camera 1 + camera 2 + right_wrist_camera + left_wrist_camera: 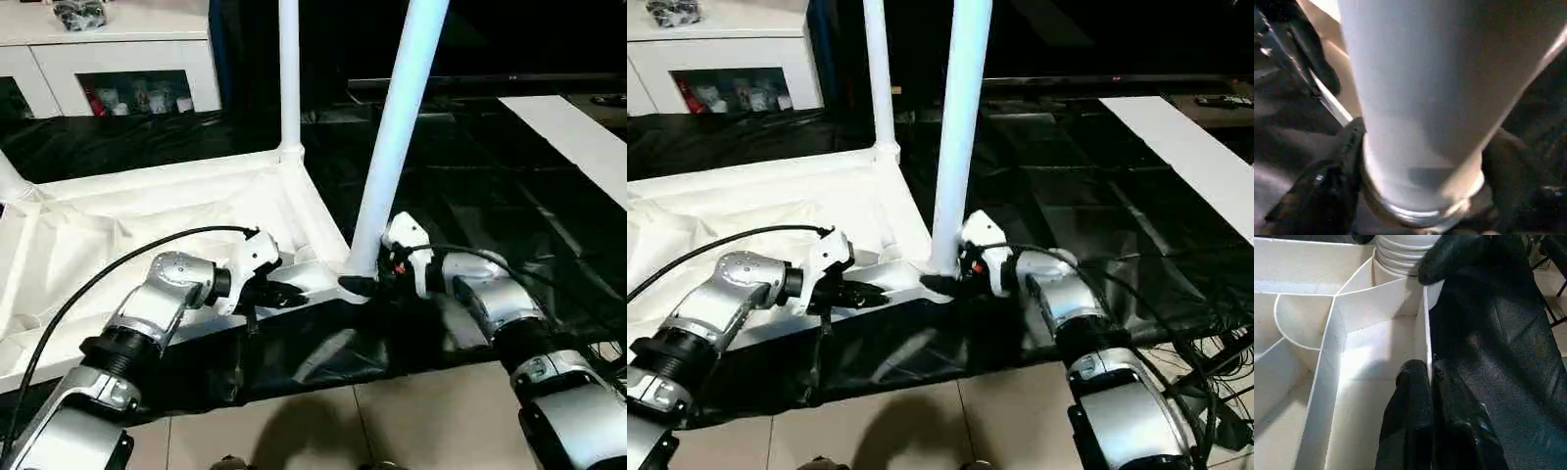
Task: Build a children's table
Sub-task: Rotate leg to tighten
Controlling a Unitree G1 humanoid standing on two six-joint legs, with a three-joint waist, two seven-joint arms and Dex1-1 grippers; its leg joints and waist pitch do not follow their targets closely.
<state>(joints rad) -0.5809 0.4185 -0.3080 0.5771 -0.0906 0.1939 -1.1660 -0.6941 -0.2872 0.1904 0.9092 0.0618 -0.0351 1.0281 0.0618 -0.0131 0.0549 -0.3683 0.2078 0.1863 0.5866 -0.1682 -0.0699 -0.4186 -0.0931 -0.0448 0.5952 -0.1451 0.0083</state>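
While the white children's table (147,225) lies upside down on a black sheet (323,357), ribs facing up, both grippers work at its near right corner. Nearest, the left gripper (1426,377) has its two black fingers (1410,396) pressed together on the thin near rim of the top, one finger inside the ribbed compartment and the other outside over the sheet, so the rim wall is pinched between them. Just to the right, the right gripper (364,285) reaches in at the foot of the near leg (397,127), which stands in the near right corner socket (1398,257) and leans slightly right as it rises. In the right wrist view its fingers (1334,181) stand spread, one on each side of the leg's base close beside it; whether they press on the tube I cannot tell. Farther back, a second leg (289,73) stands upright in the far right corner socket. Beyond the sheet, at the far left, stands a white cabinet (108,59) with glass doors.
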